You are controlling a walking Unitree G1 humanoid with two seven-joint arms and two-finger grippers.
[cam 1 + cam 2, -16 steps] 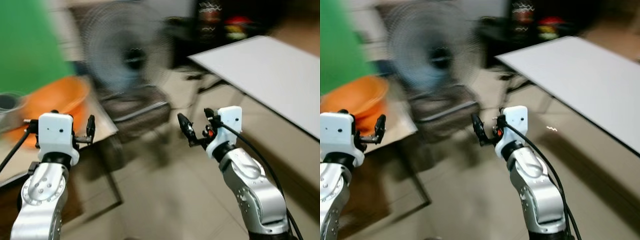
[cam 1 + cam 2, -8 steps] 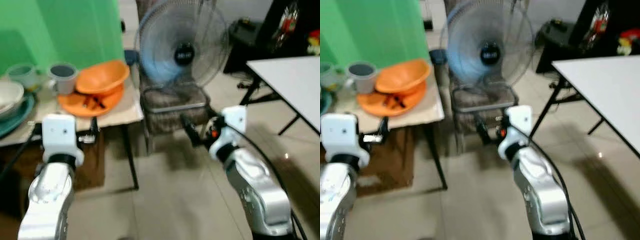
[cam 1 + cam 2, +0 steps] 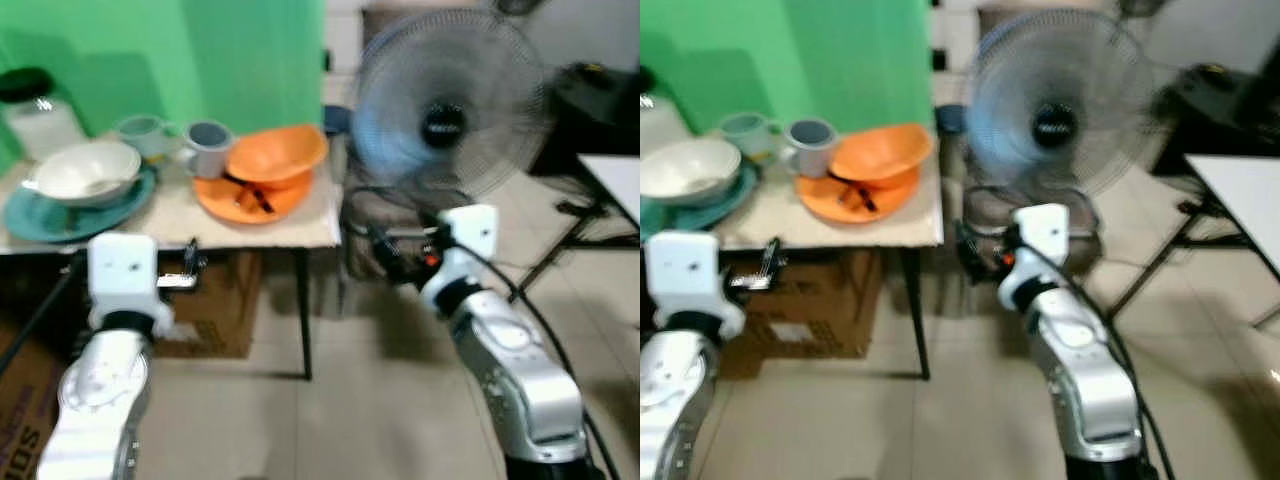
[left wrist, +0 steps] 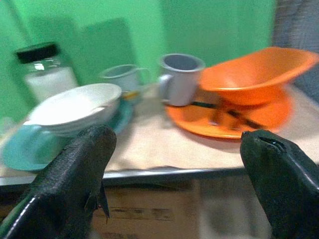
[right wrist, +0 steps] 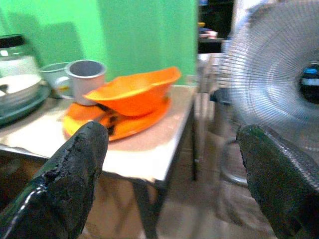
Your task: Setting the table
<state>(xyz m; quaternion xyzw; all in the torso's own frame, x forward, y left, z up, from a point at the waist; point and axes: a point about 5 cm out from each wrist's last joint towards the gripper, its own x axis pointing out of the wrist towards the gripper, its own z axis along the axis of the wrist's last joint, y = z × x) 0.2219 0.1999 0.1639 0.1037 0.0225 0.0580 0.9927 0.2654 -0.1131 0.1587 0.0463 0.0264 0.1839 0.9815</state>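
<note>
desk (image 3: 190,225): small, beige top, stands vs green wall; dark legs, cardboard box (image 3: 215,310) underneath on tiled floor.
orange bowl (image 3: 277,155): tilted, resting on orange plate (image 3: 250,200) at desk's right end; dark utensils, prob. chopsticks, lie on the plate under the bowl rim.
grey mug (image 3: 207,147): upright, touching/just left of orange bowl, behind the plate.
pale green mug (image 3: 143,135): upright, just left of grey mug, nr the wall.
white bowl (image 3: 85,172): sits on teal plate (image 3: 60,212) at desk's left part; well apart from orange set.
jar (image 4: 47,69): glass w/ black lid, white contents, at back-left corner behind white bowl.
fan (image 3: 450,105): big round grille, standing right of desk, beside its right edge.
white table (image 3: 1245,195): corner only, far right, folding legs below.
left tool (image 3: 190,268): raised in front of desk's front edge, below the white bowl/plate area, touching nothing; fingers (image 4: 75,174) spread wide in wrist view, nothing betw. them; looks straight at the crockery over desk edge.
right tool (image 3: 385,255): held up in gap betw. desk's right edge and fan base, clear of both; fingers (image 5: 70,179) wide apart in wrist view, empty; orange bowl + plate seen betw. them, fan off to one side.
pic quality: some blur, small detail on plate unclear.
</note>
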